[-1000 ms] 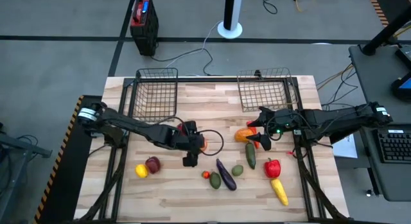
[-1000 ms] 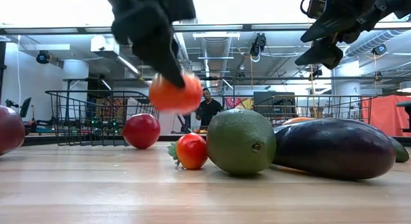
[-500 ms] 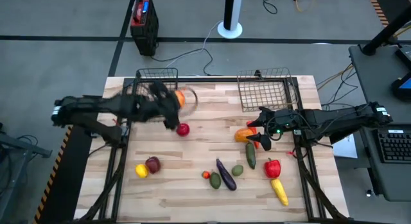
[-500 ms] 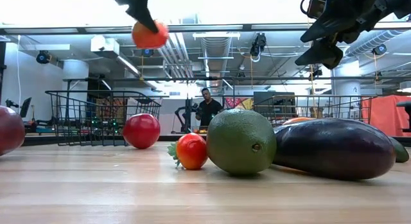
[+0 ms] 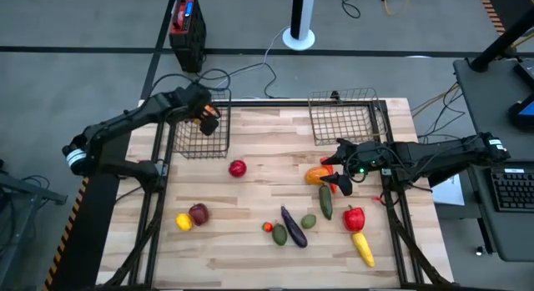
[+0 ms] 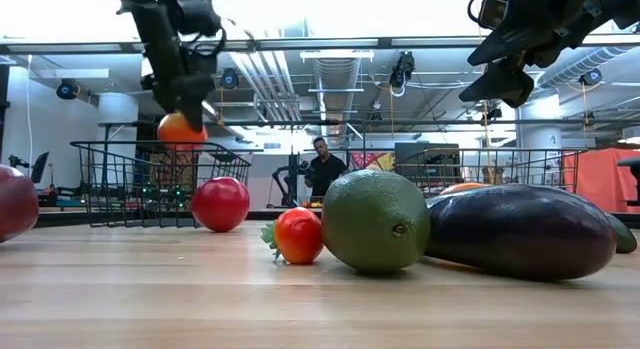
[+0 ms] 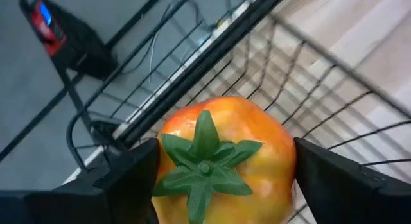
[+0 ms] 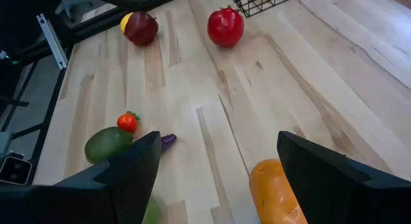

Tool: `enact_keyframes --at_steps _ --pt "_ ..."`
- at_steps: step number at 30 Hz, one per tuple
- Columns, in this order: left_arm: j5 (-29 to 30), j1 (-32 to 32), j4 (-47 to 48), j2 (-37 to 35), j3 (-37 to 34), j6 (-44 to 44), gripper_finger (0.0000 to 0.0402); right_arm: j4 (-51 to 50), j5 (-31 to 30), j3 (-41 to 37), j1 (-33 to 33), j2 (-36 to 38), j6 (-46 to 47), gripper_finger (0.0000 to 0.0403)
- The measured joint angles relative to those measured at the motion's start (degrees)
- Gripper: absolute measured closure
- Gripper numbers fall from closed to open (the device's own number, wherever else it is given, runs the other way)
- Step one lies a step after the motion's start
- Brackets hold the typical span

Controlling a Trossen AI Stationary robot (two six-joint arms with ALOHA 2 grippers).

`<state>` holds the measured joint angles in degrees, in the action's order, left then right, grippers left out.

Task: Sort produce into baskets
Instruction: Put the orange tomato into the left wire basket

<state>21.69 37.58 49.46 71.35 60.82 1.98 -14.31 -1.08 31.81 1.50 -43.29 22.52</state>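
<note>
My left gripper [image 5: 209, 122] hangs over the left wire basket [image 5: 193, 142] at the table's far left, shut on an orange-red tomato [image 7: 221, 163] with a green leaf crown. The low view shows this tomato [image 6: 181, 129] level with the basket's rim. My right gripper [image 5: 338, 176] hovers open by the right basket [image 5: 344, 120], above an orange pepper [image 8: 276, 192], touching nothing. Other produce lies on the table: a red apple [image 5: 238, 168], a lemon [image 5: 183, 222], an eggplant [image 5: 294, 226], a cucumber [image 5: 325, 201], a red pepper [image 5: 355, 217] and corn [image 5: 363, 248]. My left gripper pinches the tomato between its two fingers, one on each flank [image 7: 282, 166]. The leaf crown [image 7: 204, 161] faces back toward the wrist. The fingers [image 6: 185, 84] come at it from above, slanting down. The tomato is lifted clear over the basket, touching no wire that I can see.
A dark red apple [image 5: 198, 213] lies to the left, beside the lemon; a small tomato [image 5: 268, 227], an avocado [image 5: 279, 234] and a lime [image 5: 309, 221] lie near the front middle. A black-and-red box [image 5: 186, 28] stands on the floor beyond the table. A person [image 6: 322, 169] stands far off in the room.
My left gripper has swung from the table's middle toward the far left corner with the tomato, rising first, then sinking to the left basket's rim, and has rolled about. It stays shut on the tomato.
</note>
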Motion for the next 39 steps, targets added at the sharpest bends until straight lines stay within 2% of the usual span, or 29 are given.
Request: enact_keyframes --at_steps 25,39 --pt "0.22 1.68 -3.51 15.30 -0.22 -7.21 0.0090 -0.02 0.00 0.00 0.00 0.00 0.00 0.0099" --pt "-0.53 4.44 -3.18 17.84 -0.22 -13.34 0.0090 -0.02 0.00 0.00 0.00 0.00 0.00 0.0099"
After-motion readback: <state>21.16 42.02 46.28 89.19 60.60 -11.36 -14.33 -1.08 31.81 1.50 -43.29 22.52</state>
